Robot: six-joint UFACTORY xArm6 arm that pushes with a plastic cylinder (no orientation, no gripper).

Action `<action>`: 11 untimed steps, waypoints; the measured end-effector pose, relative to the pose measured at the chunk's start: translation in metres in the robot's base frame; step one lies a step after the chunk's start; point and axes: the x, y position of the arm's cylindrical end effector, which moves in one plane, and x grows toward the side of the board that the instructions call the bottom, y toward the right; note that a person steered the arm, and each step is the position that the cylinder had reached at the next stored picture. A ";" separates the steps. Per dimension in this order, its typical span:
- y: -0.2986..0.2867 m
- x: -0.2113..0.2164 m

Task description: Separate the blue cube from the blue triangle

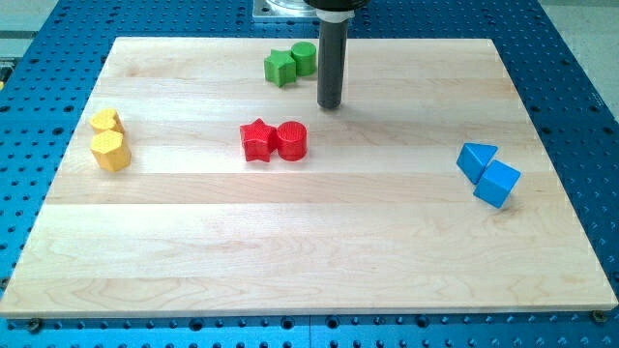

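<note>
One camera looks down at a slant from the near edge of the bench (319,261), facing toward the arm's base at the view's top. It stands far enough back to take in the whole wooden board, with blue perforated surface (580,116) framing it.

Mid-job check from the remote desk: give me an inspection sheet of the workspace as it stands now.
Surface: pale wooden board, flat on a blue perforated table.
Job's things: blue triangle and blue cube at the view's right, touching or nearly so; not yet separated.
Clutter: green star-like block beside green cylinder at the top; red star against red cylinder mid-board; two yellow blocks at the left.
Grippers: none; my tip stands just right of the green pair, far from the blue blocks.
Cables: nothing seen.
Surroundings: grey mount at the top edge.
</note>
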 end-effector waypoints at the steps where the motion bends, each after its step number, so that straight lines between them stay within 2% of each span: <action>1: 0.035 0.028; 2: 0.121 0.041; 3: 0.169 0.068; 4: 0.217 0.047; 5: 0.227 0.086; 7: 0.173 0.159; 8: 0.174 0.200; 9: 0.152 0.169; 10: 0.126 0.183; 11: 0.174 0.192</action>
